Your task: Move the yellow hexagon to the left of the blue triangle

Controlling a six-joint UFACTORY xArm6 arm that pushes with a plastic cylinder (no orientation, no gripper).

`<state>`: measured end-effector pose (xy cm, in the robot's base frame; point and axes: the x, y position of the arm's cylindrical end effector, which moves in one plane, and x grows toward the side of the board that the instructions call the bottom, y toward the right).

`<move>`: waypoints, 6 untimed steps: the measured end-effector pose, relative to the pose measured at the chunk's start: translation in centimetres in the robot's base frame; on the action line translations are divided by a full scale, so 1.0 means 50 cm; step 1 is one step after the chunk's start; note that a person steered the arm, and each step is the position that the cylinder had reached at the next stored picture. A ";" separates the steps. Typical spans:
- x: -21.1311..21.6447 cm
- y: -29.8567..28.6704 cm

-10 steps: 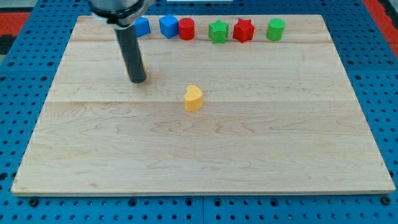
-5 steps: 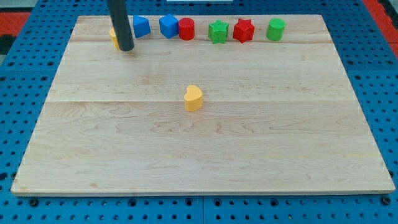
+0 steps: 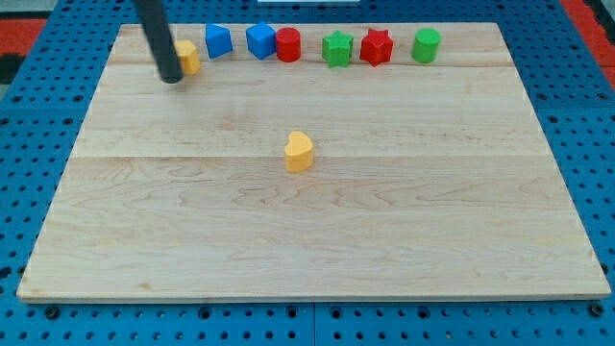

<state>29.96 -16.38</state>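
Observation:
The yellow hexagon (image 3: 188, 56) sits near the board's top left, just left of and slightly below the blue triangle (image 3: 219, 40). My tip (image 3: 171, 77) rests on the board at the hexagon's lower left, and the dark rod covers the hexagon's left edge. Whether the tip touches the hexagon I cannot tell.
Along the top edge, right of the triangle, stand a blue cube (image 3: 260, 40), a red cylinder (image 3: 288, 45), a green star (image 3: 337, 48), a red star (image 3: 377, 46) and a green cylinder (image 3: 427, 44). A yellow heart (image 3: 299, 151) lies mid-board on the wooden board (image 3: 317, 240).
My tip moved from mid-left of the board up toward the top left, then further left. The yellow hexagon, earlier hidden behind the rod, now shows to the tip's right.

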 end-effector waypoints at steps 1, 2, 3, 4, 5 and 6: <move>-0.010 0.055; -0.015 -0.006; -0.021 -0.052; -0.052 -0.058; -0.078 -0.057; -0.041 0.007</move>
